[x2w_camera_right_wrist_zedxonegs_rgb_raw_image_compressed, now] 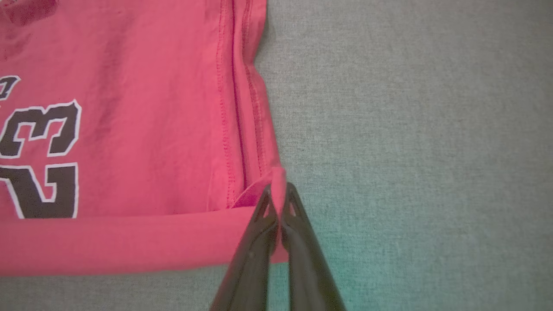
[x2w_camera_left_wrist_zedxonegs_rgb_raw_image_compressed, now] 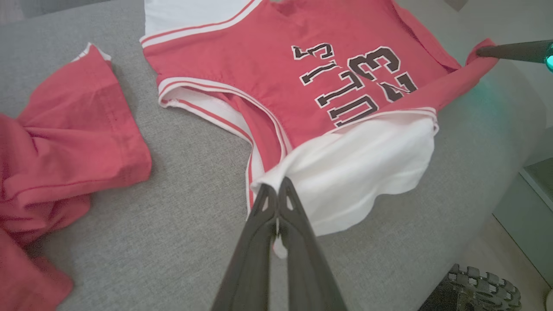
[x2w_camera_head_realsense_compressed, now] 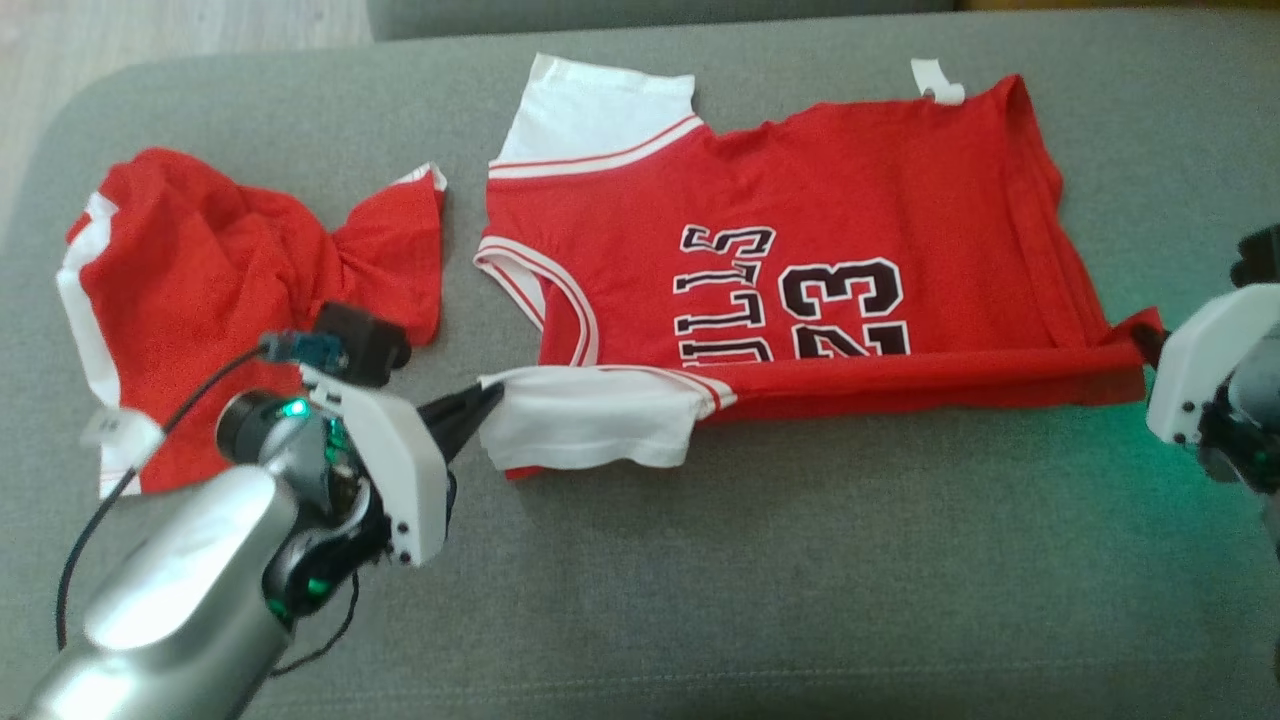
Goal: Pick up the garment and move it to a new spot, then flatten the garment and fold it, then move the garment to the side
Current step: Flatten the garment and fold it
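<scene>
**op_newbie:** Where do my grippers stand right now?

**couchfolder:** Closest to you, your left gripper point(x2w_camera_left_wrist_zedxonegs_rgb_raw_image_compressed: 276, 193) has its two dark fingers pressed together on the edge of the near white sleeve point(x2w_camera_left_wrist_zedxonegs_rgb_raw_image_compressed: 367, 172). That sleeve belongs to the red basketball jersey with black-and-white lettering point(x2w_camera_head_realsense_compressed: 830, 190). Your right gripper point(x2w_camera_right_wrist_zedxonegs_rgb_raw_image_compressed: 280, 196) is pinched tight on the red hem corner point(x2w_camera_right_wrist_zedxonegs_rgb_raw_image_compressed: 279, 175), over at the jersey's right end.

**op_newbie:** And the jersey itself?

**couchfolder:** It's spread out on the grey woven fabric cushion point(x2w_camera_head_realsense_compressed: 700, 600), neck end towards your left, hem towards your right. Between your two grippers the near edge is turned up and over into a long red band point(x2w_camera_head_realsense_compressed: 930, 375) that covers the bottom of the "23" print. The rest lies pretty flat, just a few wrinkles. Further back, the far white sleeve point(x2w_camera_head_realsense_compressed: 600, 105) rests flat on the cushion, and a small white tag point(x2w_camera_head_realsense_compressed: 937, 82) pokes out at the far edge. Off to your left, just beside the jersey with a strip of cushion between them, there's a crumpled red garment with white trim point(x2w_camera_head_realsense_compressed: 200, 250). Pale wooden floor point(x2w_camera_head_realsense_compressed: 150, 30) shows past the cushion's far left corner.
</scene>
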Controlling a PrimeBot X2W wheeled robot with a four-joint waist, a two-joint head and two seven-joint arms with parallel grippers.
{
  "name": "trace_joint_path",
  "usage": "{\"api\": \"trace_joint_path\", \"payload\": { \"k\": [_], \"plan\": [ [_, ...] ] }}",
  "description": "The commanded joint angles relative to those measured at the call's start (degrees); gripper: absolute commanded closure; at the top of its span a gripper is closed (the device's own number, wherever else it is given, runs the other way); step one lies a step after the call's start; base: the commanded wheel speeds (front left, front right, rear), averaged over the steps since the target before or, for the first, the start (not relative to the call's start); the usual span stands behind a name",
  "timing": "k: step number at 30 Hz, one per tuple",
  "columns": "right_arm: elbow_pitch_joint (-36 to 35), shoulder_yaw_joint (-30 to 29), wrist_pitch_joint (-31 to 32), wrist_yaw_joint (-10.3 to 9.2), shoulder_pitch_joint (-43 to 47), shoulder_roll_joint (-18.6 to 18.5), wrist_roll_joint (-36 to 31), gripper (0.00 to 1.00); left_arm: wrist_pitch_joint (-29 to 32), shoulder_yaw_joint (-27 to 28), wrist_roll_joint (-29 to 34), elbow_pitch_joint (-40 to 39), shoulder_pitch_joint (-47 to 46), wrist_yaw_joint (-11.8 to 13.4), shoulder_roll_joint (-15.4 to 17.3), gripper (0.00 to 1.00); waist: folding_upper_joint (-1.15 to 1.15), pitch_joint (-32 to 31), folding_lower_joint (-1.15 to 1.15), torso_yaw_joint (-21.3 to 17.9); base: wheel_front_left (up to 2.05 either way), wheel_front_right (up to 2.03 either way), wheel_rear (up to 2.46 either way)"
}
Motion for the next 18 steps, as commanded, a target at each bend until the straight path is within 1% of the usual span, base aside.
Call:
{"api": "trace_joint_path", "payload": {
  "k": [1,9,14,15,16,17,18],
  "plan": [
    [-0.65,0.59,-0.54,-0.04,-2.32,-0.83,-1.35,1.0,0.14,2.48,0.35,0.21,-4.54,-0.49,1.24,1.0,0.0,1.12,0.0,-0.17,0.0,0.0,0.0],
    [2.47,0.85,-2.58,-0.04,-5.73,1.55,-3.65,1.0,-1.3,1.86,0.82,6.81,-9.28,-1.69,-1.28,1.0,0.0,3.64,0.0,-0.09,0.0,0.0,0.0],
    [2.95,1.62,-2.95,-0.04,-7.48,1.84,-3.44,1.0,-1.51,1.48,1.05,9.57,-11.76,-2.04,-2.46,1.0,0.0,5.24,0.0,0.09,0.0,0.0,0.0],
    [3.17,1.6,-3.29,-0.04,-8.05,1.84,-3.57,0.95,-1.45,1.38,1.01,10.16,-12.39,-2.14,-2.76,1.0,0.0,5.59,0.0,0.07,0.0,0.0,0.0],
    [3.13,1.63,-4.25,-0.04,-8.71,1.78,-3.95,0.12,-1.51,1.48,0.84,10.7,-13.07,-2.2,-3.13,0.98,0.0,5.96,0.0,0.06,0.0,0.0,0.0],
    [3.78,0.78,-5.05,-0.04,-9.45,1.89,-3.89,0.0,-1.83,1.87,0.67,11.32,-13.86,-2.11,-3.52,0.58,0.0,6.36,0.0,0.05,0.0,0.0,0.0],
    [4.05,0.25,-6.43,-0.04,-10.29,2.03,-4.23,0.0,-2.34,2.44,0.48,12.01,-14.71,-1.8,-3.98,0.0,0.0,6.76,0.0,0.04,0.0,0.0,0.0]
  ]
}}
